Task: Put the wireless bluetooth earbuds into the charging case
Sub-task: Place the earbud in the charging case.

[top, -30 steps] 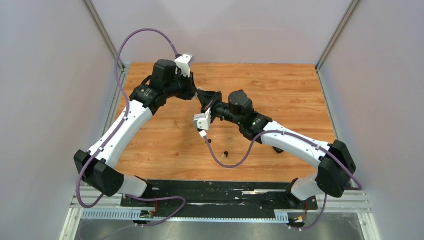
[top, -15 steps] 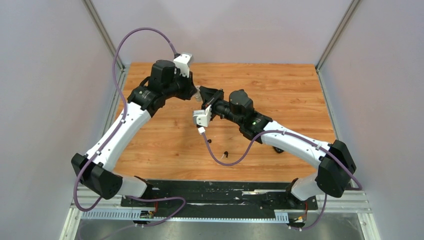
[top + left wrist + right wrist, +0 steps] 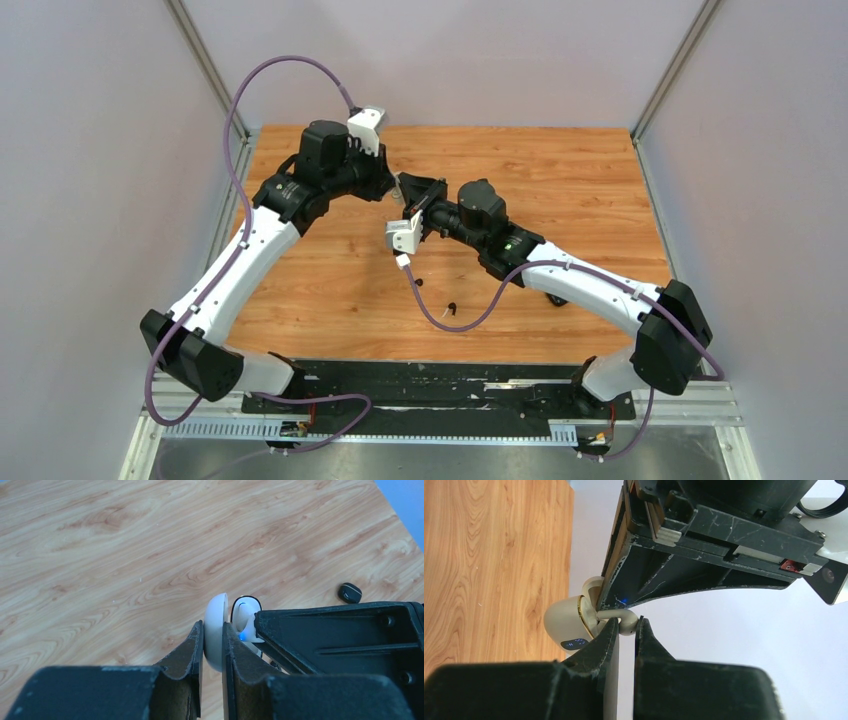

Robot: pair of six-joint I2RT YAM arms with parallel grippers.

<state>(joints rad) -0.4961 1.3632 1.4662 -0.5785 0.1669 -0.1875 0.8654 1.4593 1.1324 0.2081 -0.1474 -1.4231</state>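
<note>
Open case [image 3: 215,607] is pinched in the left end effector [image 3: 212,628]; a white earbud [image 3: 620,618], gripped by the right end effector [image 3: 627,626], is held at the case's mouth, its stem apparently aimed inward.

place: a robot test cell, as in a robotics lab.
enclosure: plain grey walls [image 3: 90,200] close three sides, with metal corner posts [image 3: 205,70] at the back.
work surface: one table [image 3: 330,290] with a wood-pattern top fills the floor of the cell.
machines: a left arm [image 3: 240,265] and a right arm [image 3: 590,285] stand on a black base plate [image 3: 450,385] at the near edge.
wiring: purple cables [image 3: 290,60] hang in open loops along the arms.
</note>
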